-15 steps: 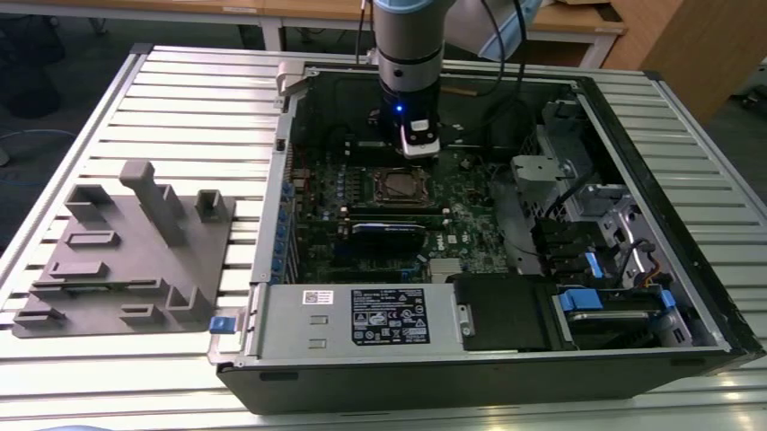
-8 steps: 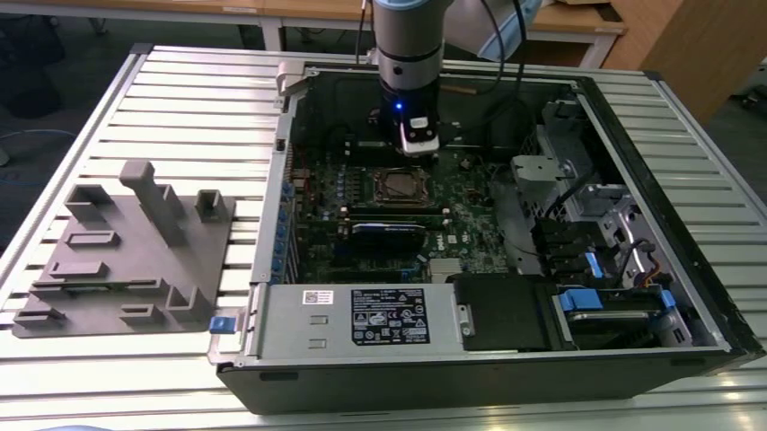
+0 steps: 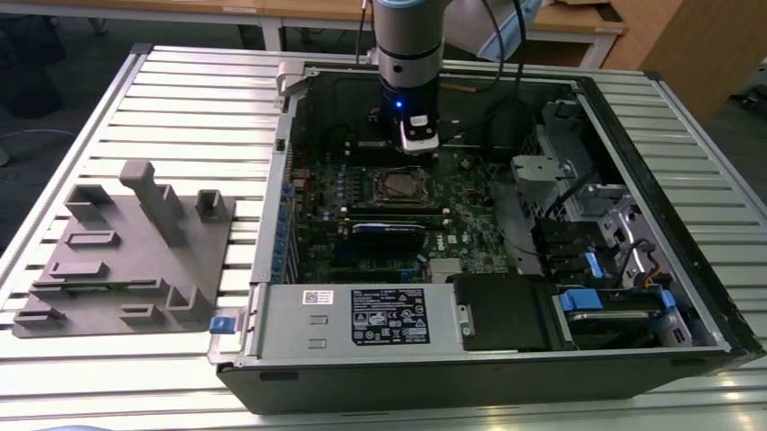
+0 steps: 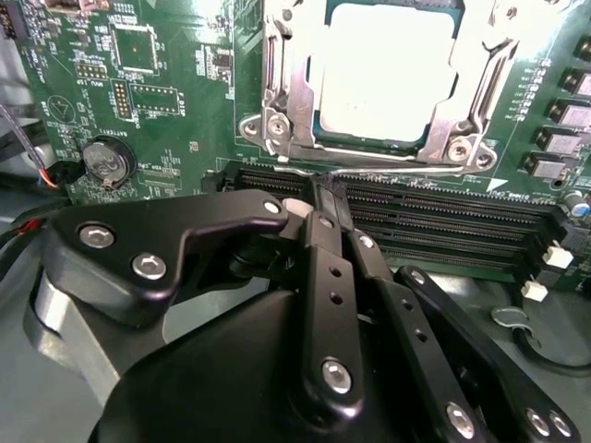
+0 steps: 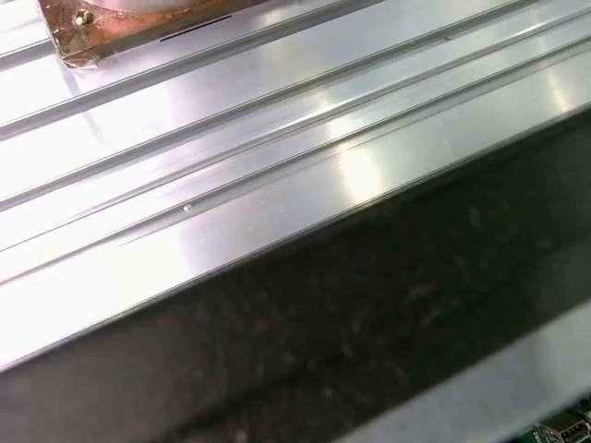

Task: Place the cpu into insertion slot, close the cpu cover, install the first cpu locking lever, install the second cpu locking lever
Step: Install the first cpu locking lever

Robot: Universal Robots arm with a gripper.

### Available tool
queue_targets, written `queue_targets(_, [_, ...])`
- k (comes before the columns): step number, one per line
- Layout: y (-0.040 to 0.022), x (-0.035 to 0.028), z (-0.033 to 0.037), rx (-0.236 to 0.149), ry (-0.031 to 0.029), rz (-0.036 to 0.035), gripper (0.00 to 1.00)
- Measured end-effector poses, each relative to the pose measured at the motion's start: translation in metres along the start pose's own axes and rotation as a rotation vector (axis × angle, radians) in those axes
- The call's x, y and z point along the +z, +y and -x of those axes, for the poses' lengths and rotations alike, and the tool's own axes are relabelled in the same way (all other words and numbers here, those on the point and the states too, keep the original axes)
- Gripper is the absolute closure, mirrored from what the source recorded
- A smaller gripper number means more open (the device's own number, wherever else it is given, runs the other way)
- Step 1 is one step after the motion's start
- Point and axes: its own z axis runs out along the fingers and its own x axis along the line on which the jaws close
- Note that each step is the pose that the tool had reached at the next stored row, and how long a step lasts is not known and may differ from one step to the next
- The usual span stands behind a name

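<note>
Grey moulded fixture (image 3: 120,256) lies well apart from the gripper (image 4: 325,198), outside the open computer case (image 3: 480,382); a white printed label (image 3: 390,316) on a silver box is illegible; black fingers (image 4: 319,268) are pressed together, tips by a thin wire lever (image 4: 397,170); just beyond them the cpu (image 4: 388,69) rests in the insertion slot (image 3: 401,186), the cpu cover (image 4: 280,74) down around it.
</note>
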Motion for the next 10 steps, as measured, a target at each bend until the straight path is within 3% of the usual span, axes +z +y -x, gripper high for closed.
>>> queue_targets(10, [-0.0006, -0.0001, 0.0003, 0.0, -0.0001, -0.0002, 0.89])
